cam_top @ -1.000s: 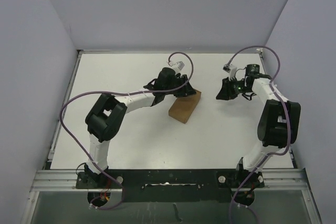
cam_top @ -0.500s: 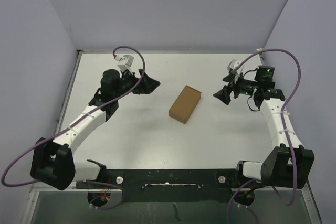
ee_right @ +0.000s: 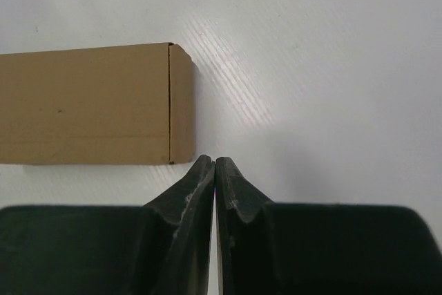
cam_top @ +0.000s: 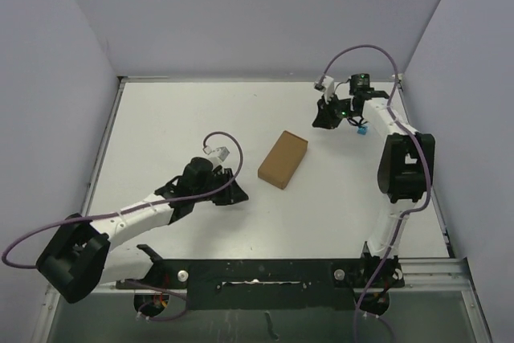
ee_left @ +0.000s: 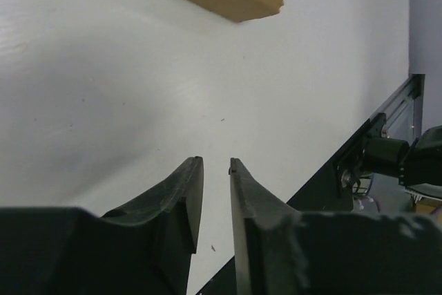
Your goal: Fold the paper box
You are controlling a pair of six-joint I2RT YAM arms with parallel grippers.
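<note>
Holding nothing, left pincer (ee_left: 215, 162) ajar

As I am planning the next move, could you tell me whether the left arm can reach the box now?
Probably yes: the left gripper points at the box with only bare table between them, and the right gripper sits beyond the box's far end, out of the way.

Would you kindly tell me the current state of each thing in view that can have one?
paper box: closed into a carton, lying flat on the table, touched by neither gripper.
left gripper: jaws slightly apart, empty, short of the box.
right gripper: shut, empty, just clear of the box's end.
blue cube: lying near the right gripper, not gripped.
</note>
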